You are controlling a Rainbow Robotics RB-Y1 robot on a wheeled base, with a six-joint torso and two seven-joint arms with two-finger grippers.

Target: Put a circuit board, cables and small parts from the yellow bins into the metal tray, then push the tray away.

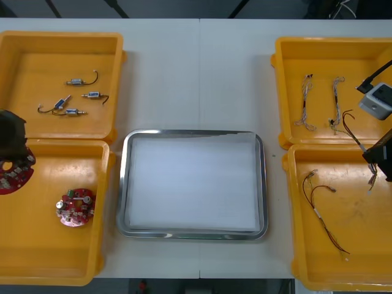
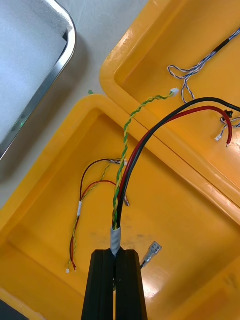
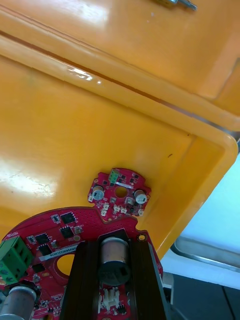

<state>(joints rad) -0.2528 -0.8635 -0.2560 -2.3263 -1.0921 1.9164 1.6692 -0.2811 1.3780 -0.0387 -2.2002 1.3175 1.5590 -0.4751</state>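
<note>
Circuit board point(image 3: 55, 235), clamped in the left jaws over the near left yellow bin point(image 1: 55, 257), and black, red and green-yellow cable point(image 2: 131, 165), pinched in the right jaws over the near right yellow bin point(image 1: 343, 245), should clear the bin walls before lowering flat into the metal tray point(image 1: 122, 184) between them.
</note>
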